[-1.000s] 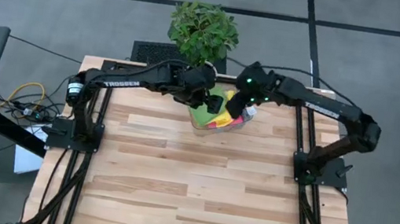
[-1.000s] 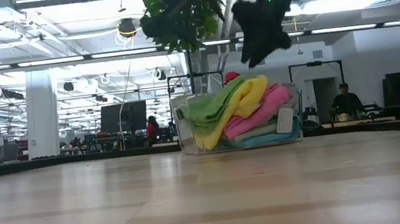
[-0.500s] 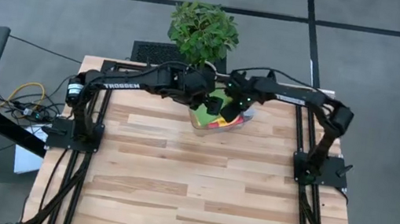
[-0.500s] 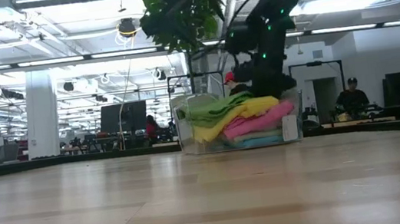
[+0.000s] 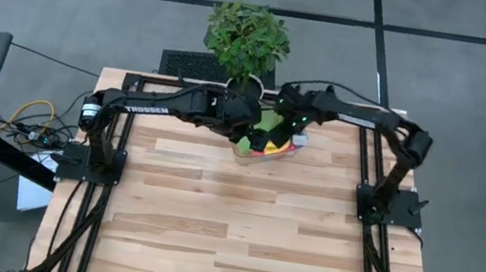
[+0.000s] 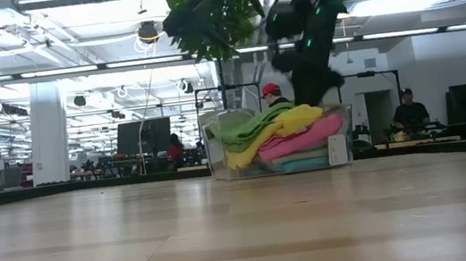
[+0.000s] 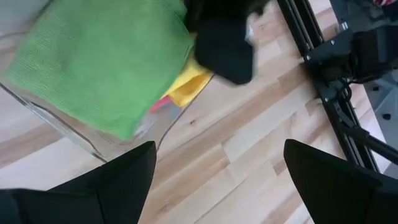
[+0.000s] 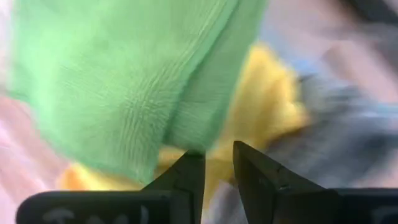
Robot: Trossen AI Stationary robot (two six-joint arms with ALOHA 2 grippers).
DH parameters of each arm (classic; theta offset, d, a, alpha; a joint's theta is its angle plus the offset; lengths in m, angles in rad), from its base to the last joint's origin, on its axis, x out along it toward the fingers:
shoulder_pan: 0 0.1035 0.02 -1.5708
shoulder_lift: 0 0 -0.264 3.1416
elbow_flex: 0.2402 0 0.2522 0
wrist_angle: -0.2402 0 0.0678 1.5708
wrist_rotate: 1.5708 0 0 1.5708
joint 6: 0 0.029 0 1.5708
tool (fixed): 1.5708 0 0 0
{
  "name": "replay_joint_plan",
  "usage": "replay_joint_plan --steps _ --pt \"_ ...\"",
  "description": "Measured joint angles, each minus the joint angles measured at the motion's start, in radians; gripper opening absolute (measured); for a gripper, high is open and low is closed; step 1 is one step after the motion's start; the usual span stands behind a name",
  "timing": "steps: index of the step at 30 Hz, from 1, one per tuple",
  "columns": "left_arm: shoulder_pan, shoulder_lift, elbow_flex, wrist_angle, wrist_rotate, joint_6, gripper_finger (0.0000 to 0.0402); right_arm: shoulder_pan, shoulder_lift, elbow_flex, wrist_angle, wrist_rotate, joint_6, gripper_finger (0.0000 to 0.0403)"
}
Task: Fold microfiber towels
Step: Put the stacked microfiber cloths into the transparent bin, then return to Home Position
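A clear plastic tray at the counter's far edge holds heaped microfiber towels: green on top, yellow, pink, pale beneath. The right gripper is over the yellow towel beside the green towel's edge with narrow fingers. The left gripper hovers beside the tray, fingers wide.

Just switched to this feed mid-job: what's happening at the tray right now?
Both arms are over the clear plastic tray at the table's far edge, where the towels are piled. The right tool has narrowed over the yellow towel beside the green towel on top. The left tool hovers open beside the tray. The towels in the tray are folded.
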Motion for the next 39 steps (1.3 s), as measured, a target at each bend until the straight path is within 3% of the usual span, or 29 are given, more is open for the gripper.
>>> replay_joint_plan --steps 8,11,16,20,24,29,33,39 --pt "-0.003 -0.004 0.000 0.001 0.016 0.000 0.0345 -0.062 -0.192 0.003 -0.082 -0.011 0.000 0.0107" --pt "-0.031 -0.044 0.000 -0.006 -0.009 0.015 0.0345 -0.082 -0.286 0.003 -0.120 -0.079 -0.013 0.0107" --pt "-0.181 -0.172 0.000 -0.001 -0.142 0.198 0.0345 -0.083 -0.567 -0.003 -0.174 -0.311 -0.116 0.0108" --pt "-0.348 -0.270 -0.061 0.038 -0.335 0.318 0.0345 -0.056 -0.876 -0.124 -0.093 -0.299 -0.136 0.0107" --pt "-0.448 -0.368 -0.256 0.135 -0.397 0.303 0.0345 -0.041 -1.182 -0.351 0.163 -0.288 -0.064 0.0107" --pt "-0.482 -0.538 -0.608 0.421 -0.384 0.242 0.0345 -0.041 -1.484 -0.598 0.358 -0.253 0.063 0.0107" --pt "-0.493 -0.686 -0.870 0.613 -0.388 0.249 0.0345 -0.040 -1.625 -0.710 0.381 -0.236 0.170 0.0107" --pt "-0.511 -0.940 -1.177 0.699 -0.391 0.253 0.0345 -0.041 -1.744 -0.826 0.384 -0.176 0.289 0.0107"
